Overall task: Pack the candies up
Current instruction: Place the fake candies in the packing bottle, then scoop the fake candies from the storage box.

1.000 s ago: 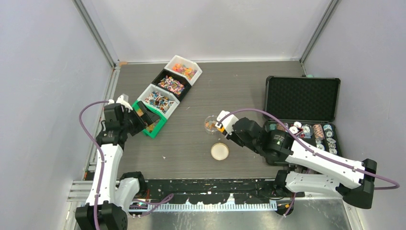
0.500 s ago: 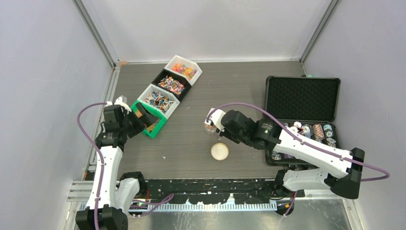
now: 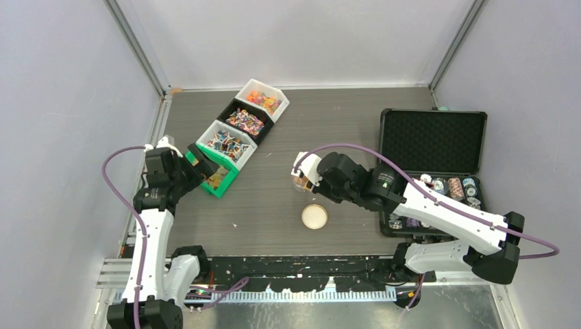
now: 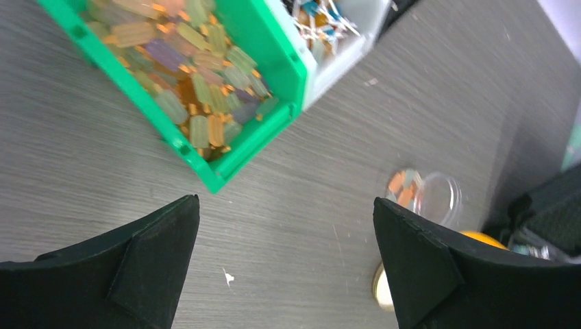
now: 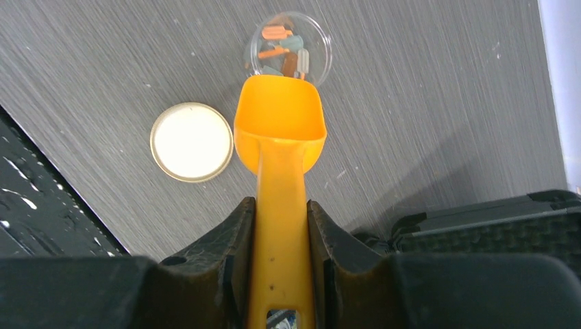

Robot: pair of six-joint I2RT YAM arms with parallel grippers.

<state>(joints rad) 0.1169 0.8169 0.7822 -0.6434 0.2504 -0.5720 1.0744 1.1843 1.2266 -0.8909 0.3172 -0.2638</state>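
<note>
Grey woodgrain tabletop (image 3: 274,205). Green plastic bin (image 4: 226,164) of candies (image 4: 199,103) sits near left edge. Left gripper (image 4: 284,212) hovers just beside it, jaws wide apart, empty. Right gripper (image 5: 281,219) clamps orange plastic scoop (image 5: 279,127), lip at small clear jar (image 5: 322,48) near tabletop's middle. A few candies lie inside, ahead of the jaws. Scoop looks empty; probably refill next, then cream round lid (image 5: 191,141).

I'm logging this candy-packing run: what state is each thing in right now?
jar: upright, uncapped, a few candies inside.
lid: off, lying flat beside the jar, apart from it.
scoop: held by its handle, bowl empty, tip at the jar's rim.
right gripper: shut on the scoop.
left gripper: open, holding nothing.
green bin: holds candies.
case: open, lid up.
</note>
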